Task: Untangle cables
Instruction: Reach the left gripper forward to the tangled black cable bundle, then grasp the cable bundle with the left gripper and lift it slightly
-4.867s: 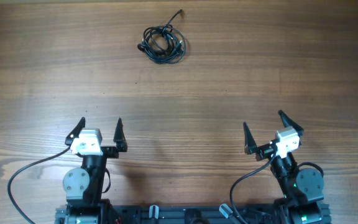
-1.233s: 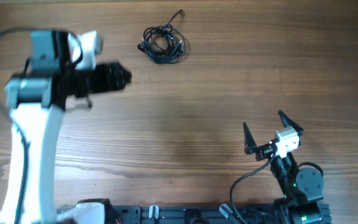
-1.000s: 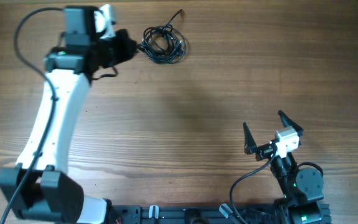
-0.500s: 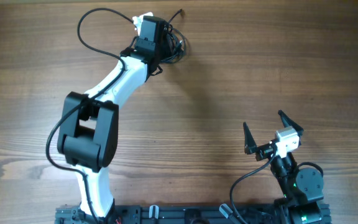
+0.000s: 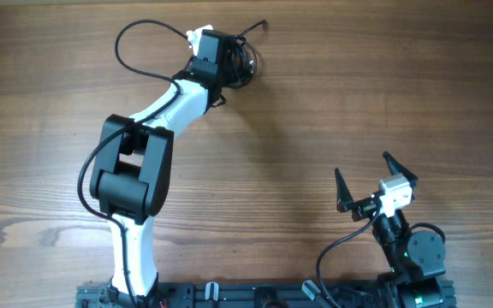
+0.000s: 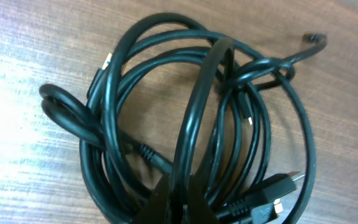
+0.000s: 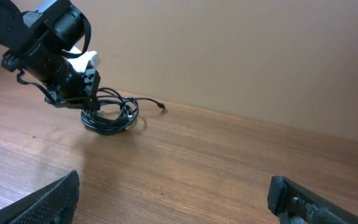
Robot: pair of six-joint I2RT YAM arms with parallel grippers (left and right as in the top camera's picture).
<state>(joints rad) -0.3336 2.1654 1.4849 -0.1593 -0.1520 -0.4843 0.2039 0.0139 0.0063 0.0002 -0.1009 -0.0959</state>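
The cables (image 5: 246, 67) lie as one bunched coil of thin black cords at the far middle of the table, with a plug end (image 5: 264, 24) sticking out to the upper right. My left gripper (image 5: 228, 65) reaches into the coil's left side. In the left wrist view the left gripper (image 6: 182, 200) is shut on one strand of the cables (image 6: 191, 124), which rises between the two fingers. A USB plug (image 6: 272, 199) lies just right of them. My right gripper (image 5: 362, 164) stands open near the front right, far from the coil (image 7: 114, 115).
The left arm (image 5: 135, 162) stretches from the front edge diagonally to the far middle, and its own thick wire (image 5: 144, 34) loops over the table to the left of the coil. The right arm's base (image 5: 413, 257) sits at the front right. A brown wall (image 7: 241, 50) rises behind the table.
My left arm swung from the left side across to the coil, then shut on a strand. The plug end shifted slightly right. The right arm has not moved.
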